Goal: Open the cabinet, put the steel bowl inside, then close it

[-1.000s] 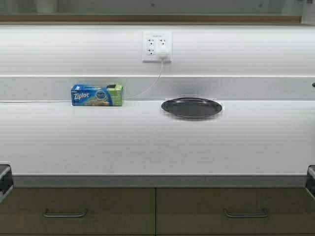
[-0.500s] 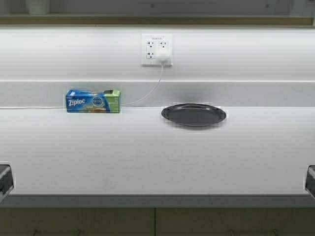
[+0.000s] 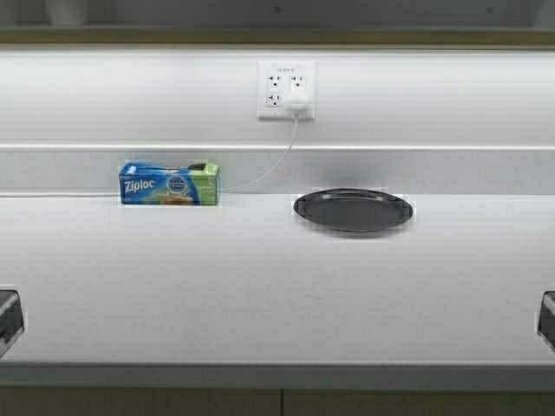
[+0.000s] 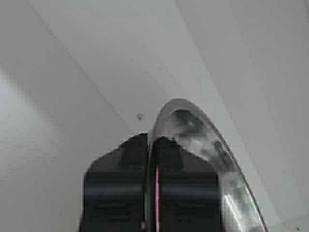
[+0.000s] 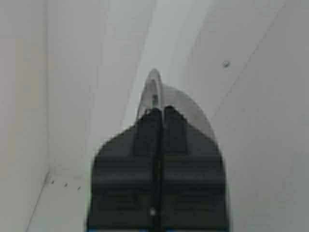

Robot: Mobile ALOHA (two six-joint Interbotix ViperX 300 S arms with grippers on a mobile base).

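Neither gripper nor the steel bowl shows in the high view; both arms are above its top edge. In the left wrist view my left gripper is shut on the thin rim of the steel bowl, with a red line showing between the fingers. In the right wrist view my right gripper is shut on the bowl's rim as well. White inner panels with small peg holes surround the bowl in both wrist views. The cabinet's olive-tan lower edge runs along the top of the high view.
On the white counter a blue-green Ziploc box stands against the backsplash, and a flat dark plate lies right of centre. A wall outlet has a white cable plugged in. Dark robot parts sit at both side edges.
The robot has driven forward toward the counter: the whole scene has shifted down and the base drawers have dropped almost out of the high view.
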